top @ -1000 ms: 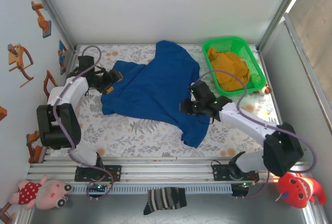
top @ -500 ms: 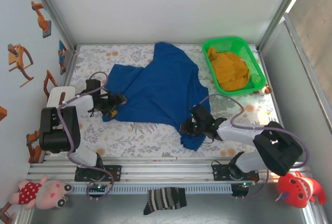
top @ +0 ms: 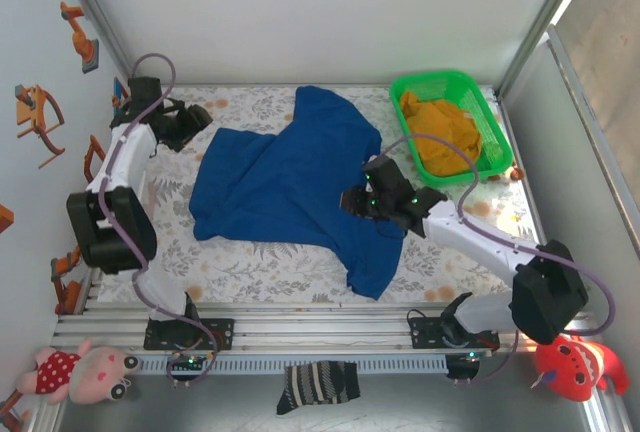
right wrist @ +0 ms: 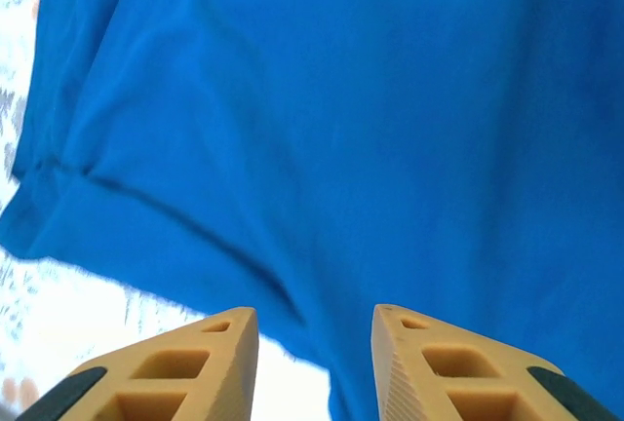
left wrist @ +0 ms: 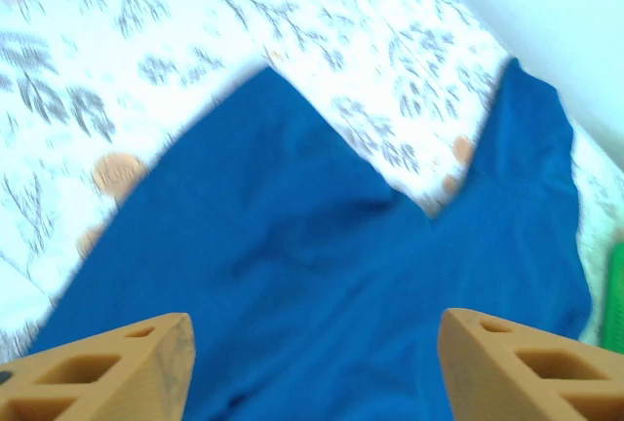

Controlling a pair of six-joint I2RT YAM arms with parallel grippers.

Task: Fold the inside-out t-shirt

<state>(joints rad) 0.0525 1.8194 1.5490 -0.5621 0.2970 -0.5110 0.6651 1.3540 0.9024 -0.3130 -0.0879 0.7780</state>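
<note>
- The royal-blue t-shirt (top: 290,177) lies spread and rumpled across the middle of the floral table cover (top: 250,262), one narrow end trailing toward the near edge.
- The left gripper (top: 190,122) is at the far-left corner, just beside the shirt's left edge. In the wrist view its tan fingers (left wrist: 97,367) stand wide apart with nothing between them.
- The right gripper (top: 350,200) is over the shirt's right side, jaws parted, fingers (right wrist: 166,367) clear of the cloth.
- The green basket (top: 435,77) sits far right, with the mustard-yellow garment (top: 445,137) inside.
</note>
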